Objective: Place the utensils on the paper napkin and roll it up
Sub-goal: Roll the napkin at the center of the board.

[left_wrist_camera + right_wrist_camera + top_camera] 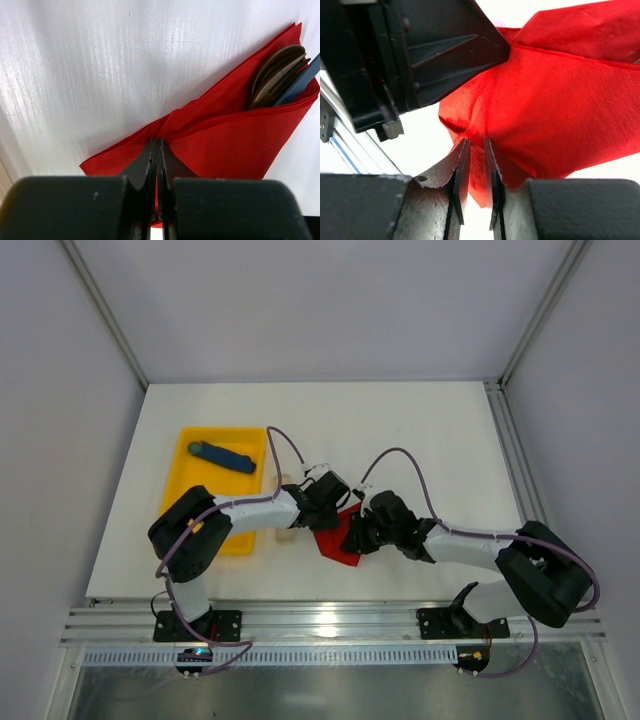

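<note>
Tension matters most in this rolling step. We judge that both pinches should hold the napkin [225, 145] taut and turn it together, so the fold wraps snugly and the utensils [275, 70] do not slide out of the open end. The left gripper [156, 150] is clenched on the napkin's edge, at the point where the folded flap meets the lower layer. The right gripper [475, 142] is all but closed, its fingers parted over a corner of the red paper. The napkin lies on the table [420, 430] between the two grippers, folded over into a rough triangle, not yet a roll. The utensils sit inside the fold at the end far from the left gripper, their brown rounded heads and a blue piece showing, well apart from its jaws.
</note>
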You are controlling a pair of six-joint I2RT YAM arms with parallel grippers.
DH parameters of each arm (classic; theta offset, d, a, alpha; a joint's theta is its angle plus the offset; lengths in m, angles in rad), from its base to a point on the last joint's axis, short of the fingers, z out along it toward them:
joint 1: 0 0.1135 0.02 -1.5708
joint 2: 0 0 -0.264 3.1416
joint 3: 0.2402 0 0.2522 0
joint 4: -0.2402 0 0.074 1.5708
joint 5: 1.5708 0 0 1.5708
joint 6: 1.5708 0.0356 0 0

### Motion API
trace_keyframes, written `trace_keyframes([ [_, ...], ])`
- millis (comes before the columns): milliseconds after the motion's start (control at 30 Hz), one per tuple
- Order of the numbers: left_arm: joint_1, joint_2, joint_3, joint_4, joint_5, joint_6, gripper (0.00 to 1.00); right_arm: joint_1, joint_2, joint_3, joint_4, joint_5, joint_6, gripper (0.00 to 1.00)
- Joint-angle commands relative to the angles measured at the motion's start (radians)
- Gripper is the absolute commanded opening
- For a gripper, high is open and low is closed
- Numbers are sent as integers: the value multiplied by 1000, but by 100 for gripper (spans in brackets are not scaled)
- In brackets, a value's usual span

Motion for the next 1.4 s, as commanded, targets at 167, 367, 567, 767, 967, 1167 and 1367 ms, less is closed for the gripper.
trace_keyframes([
  [167, 1, 28, 10, -79, -55, 12, 0, 6, -75, 46, -25, -52, -12, 25],
  [367, 1, 32, 10, -75, -48, 10, 0, 13, -77, -22, 50, -93, 25, 25],
  [567, 1, 29, 15, -82, -58, 13, 0, 23, -49, -96, 108, -89, 46, 25],
  [767, -1, 29, 32, -95, -53, 13, 0, 23, -63, -104, 117, -76, 52, 25],
  [967, -8, -12, 69, -133, -59, 26, 12, 23, -46, -98, 116, -70, 49, 25],
  [1167, -8, -79, 101, -132, -30, 46, 33, 23, -43, -109, 134, -67, 57, 25],
  [1367, -11, -115, 106, -101, 14, 46, 35, 23, -40, -104, 136, -66, 57, 25],
])
